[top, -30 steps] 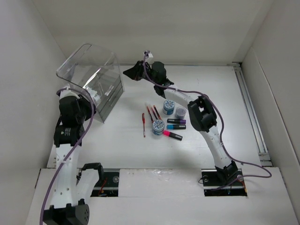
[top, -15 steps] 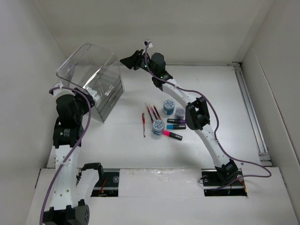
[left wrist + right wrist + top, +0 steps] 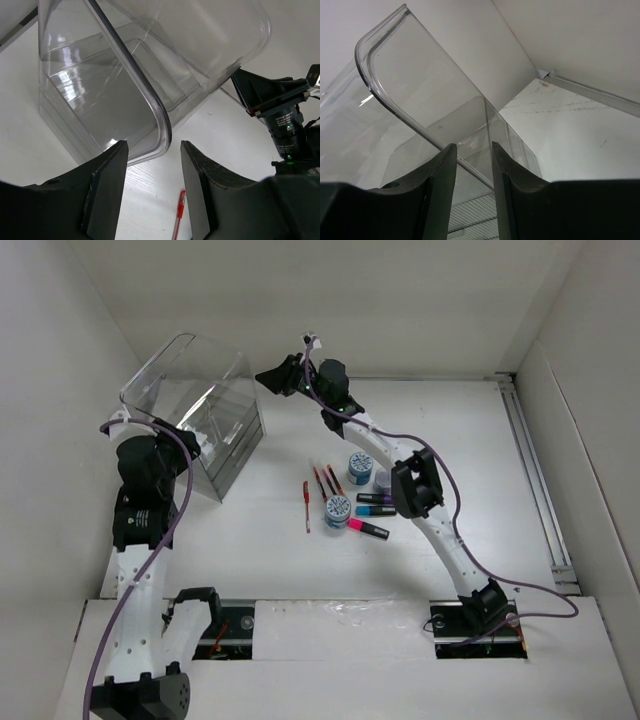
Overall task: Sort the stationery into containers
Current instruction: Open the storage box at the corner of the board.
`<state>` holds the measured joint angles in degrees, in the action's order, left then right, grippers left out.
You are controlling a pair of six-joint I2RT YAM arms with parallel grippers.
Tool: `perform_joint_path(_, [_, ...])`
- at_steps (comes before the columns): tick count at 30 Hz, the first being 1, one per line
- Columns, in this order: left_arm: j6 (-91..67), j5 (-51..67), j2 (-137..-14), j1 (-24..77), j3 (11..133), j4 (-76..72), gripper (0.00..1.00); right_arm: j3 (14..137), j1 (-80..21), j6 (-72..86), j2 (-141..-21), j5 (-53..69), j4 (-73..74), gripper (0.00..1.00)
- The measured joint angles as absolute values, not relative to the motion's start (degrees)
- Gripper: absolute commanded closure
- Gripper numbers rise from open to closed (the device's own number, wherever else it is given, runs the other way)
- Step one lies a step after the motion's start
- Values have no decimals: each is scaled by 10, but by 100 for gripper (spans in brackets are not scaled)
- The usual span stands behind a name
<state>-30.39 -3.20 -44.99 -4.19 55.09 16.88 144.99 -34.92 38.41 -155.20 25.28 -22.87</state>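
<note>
acrylic like this is stiff, slick and likely to scratch or crack under a hard squeeze, so the clear box (image 3: 222,445) at the far left corner of the table (image 3: 480,460) is best held lightly by the rim of its raised lid (image 3: 190,360). left gripper (image 3: 152,175) is released, jaws parted either side of that rim without pinching it. right gripper (image 3: 474,165) is likewise parted around the lid's other edge. tubs (image 3: 338,508), markers (image 3: 372,510) and red pens (image 3: 306,505) lie mid-table, well apart from the box. the pens look light and prone to roll, so pinch them across the barrel.
</note>
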Motion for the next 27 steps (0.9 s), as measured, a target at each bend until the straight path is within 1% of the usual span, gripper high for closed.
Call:
perform_joint_path(9, [-305, -44, -492, -41, 557, 151, 58, 1462, -350, 389, -1573, 255, -236, 63])
perform_joint_path(10, [-305, -44, -494, -41, 558, 150, 58, 1462, -351, 389, -1576, 255, -237, 65])
perform_joint_path(12, [-305, -44, -497, -41, 559, 148, 59, 1456, -351, 392, -1576, 258, -239, 67])
perform_joint_path(14, [-304, -45, -501, -41, 561, 145, 64, 1441, -352, 393, -1574, 259, -255, 69])
perform_joint_path(16, [-301, -49, -504, -41, 564, 147, 66, 1422, -352, 394, -1573, 264, -265, 70])
perform_joint_path(19, [-299, -60, -508, -42, 570, 150, 66, 1366, -352, 401, -1559, 275, -283, 71])
perform_joint_path(23, [-299, -72, -505, -42, 570, 153, 66, 1228, -360, 418, -1503, 314, -321, 71])
perform_joint_path(27, [-299, -78, -502, -41, 570, 158, 66, 1174, -371, 426, -1466, 336, -343, 71])
